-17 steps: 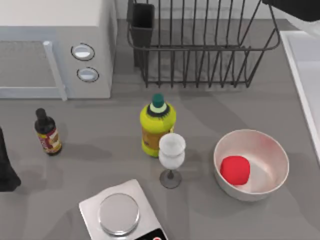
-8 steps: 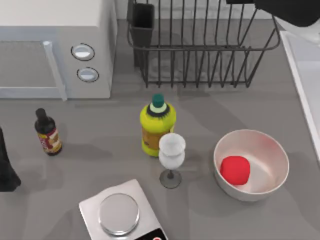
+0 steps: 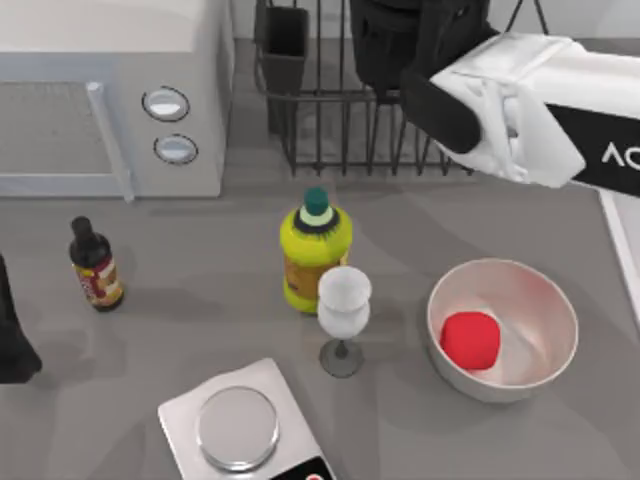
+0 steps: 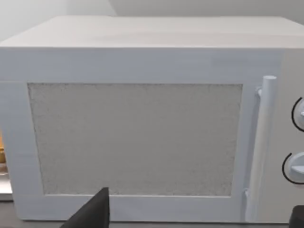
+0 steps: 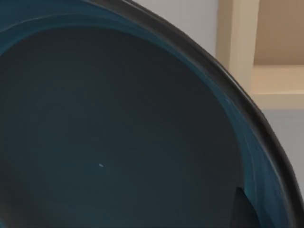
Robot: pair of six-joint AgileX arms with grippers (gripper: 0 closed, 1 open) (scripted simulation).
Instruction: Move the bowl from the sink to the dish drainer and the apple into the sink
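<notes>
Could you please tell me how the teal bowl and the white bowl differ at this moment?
The teal bowl is dark teal-blue inside; the white bowl is pale.
The teal bowl is up at the right arm's wrist over the dish drainer; the white bowl rests on the table, upright.
The teal bowl looks empty; the white bowl holds the apple.
Both are round.

Right arm (image 3: 530, 110) hiding part of dish drainer (image 3: 330, 110), sink (image 3: 620, 220) cut by edge

Top cam looks down on table; left wrist faces microwave (image 4: 142, 137) close; right wrist inside bowl (image 5: 118, 133).
</notes>
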